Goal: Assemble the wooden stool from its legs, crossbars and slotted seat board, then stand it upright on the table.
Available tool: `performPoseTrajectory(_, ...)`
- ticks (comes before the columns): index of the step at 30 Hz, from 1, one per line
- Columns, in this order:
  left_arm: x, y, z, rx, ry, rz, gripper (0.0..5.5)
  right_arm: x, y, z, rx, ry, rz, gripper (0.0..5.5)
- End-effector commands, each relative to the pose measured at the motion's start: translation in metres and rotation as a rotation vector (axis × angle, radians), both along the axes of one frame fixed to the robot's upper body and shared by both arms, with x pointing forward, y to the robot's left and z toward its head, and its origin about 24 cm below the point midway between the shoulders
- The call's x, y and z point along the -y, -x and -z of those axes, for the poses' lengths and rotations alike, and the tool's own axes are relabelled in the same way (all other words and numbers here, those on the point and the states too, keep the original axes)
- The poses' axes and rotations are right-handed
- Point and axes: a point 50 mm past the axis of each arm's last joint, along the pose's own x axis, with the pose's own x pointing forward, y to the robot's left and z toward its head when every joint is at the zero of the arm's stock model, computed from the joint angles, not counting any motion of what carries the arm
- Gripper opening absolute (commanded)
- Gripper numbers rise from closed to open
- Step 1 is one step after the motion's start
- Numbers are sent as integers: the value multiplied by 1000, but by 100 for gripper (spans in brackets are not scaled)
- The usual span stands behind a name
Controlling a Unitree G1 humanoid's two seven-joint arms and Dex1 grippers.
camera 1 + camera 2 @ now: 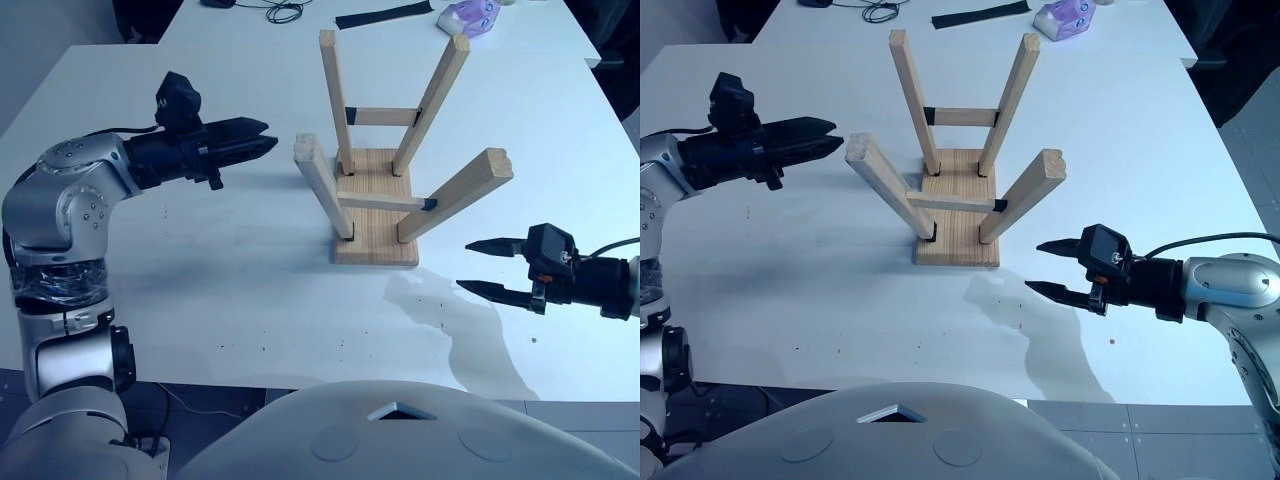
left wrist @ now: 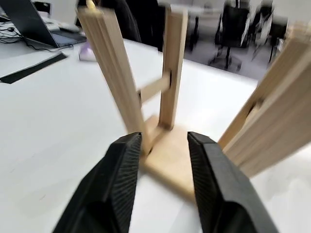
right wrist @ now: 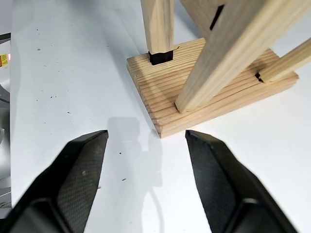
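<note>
The wooden stool (image 1: 385, 170) rests upside down on the white table (image 1: 150, 260), its seat board (image 1: 377, 240) flat and all the legs pointing up, joined by two crossbars (image 1: 385, 116). My left gripper (image 1: 268, 140) hovers open just left of the nearest leg (image 1: 322, 180), nothing between its fingers (image 2: 121, 179). My right gripper (image 1: 478, 268) is open low over the table, right of the seat board's front corner (image 3: 163, 128), a short gap away. Both are apart from the wood.
A black strap (image 1: 385, 14), a purple packet (image 1: 468, 16) and cables (image 1: 285, 10) lie on the far table behind the stool. The table's front edge (image 1: 300, 382) runs nearer my body, well clear of my right gripper. Bare tabletop lies left and in front of the stool.
</note>
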Motion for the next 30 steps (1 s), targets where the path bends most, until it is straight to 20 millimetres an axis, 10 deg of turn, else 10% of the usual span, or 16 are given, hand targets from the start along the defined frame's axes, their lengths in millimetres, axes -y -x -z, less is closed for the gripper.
performPoseTrajectory(1,5,1,-30,4,183,22,161,3,-6,-2,30,17,3,295)
performPoseTrajectory(9,14,10,-75,21,429,129,161,1,-12,-3,48,16,-14,295)
performPoseTrajectory(19,50,16,-81,12,437,236,161,-4,-12,-3,54,0,-32,295)
performPoseTrajectory(30,87,23,-4,-147,224,229,161,-12,-9,3,21,-11,-60,295)
